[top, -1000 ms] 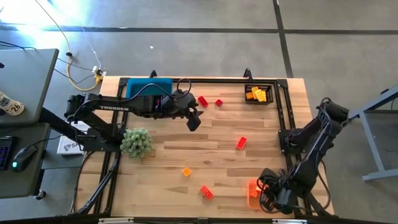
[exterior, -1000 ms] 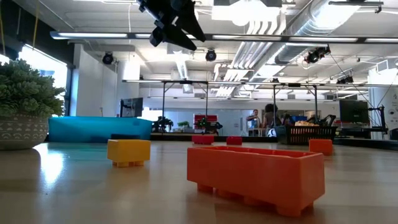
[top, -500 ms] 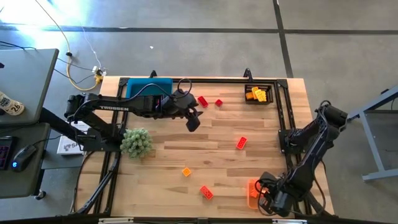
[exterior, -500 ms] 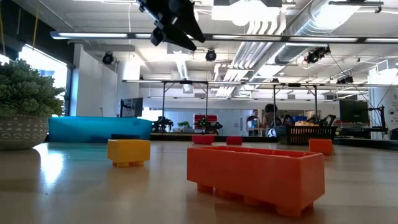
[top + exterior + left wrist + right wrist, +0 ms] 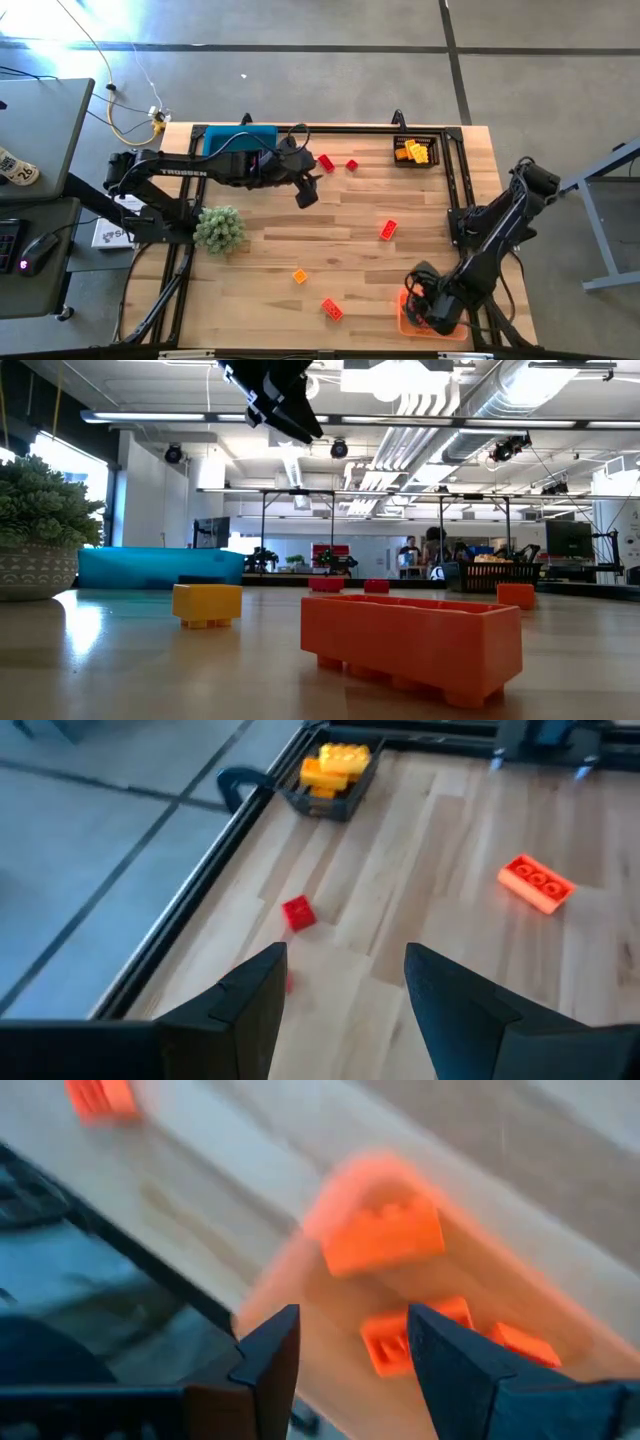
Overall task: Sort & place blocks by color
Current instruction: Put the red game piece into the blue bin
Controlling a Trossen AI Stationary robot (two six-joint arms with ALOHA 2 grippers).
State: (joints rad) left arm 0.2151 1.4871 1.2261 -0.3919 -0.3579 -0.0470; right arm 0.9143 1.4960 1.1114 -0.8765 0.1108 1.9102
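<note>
the worktop (image 5: 340, 255) has open wood through its middle, with a dark frame along its edges. the right pincer (image 5: 425, 308) hangs over the orange bin (image 5: 404, 322) at the five o'clock corner, fingers apart and holding nothing; an orange block (image 5: 385, 1230) sits just beyond them above other orange blocks (image 5: 405, 1338) in the bin. the left pincer (image 5: 305, 196) hovers high near eleven o'clock, fingers spread and empty, beside two red blocks (image 5: 326, 162). a black basket (image 5: 416, 152) at one o'clock holds yellow blocks (image 5: 335, 765). a blue bin (image 5: 238, 138) sits at eleven o'clock. loose blocks lie mid-worktop: a red-orange one (image 5: 388, 230), an orange one (image 5: 299, 275), another red-orange one (image 5: 332, 309). a green plant (image 5: 219, 229) stands at nine o'clock.
</note>
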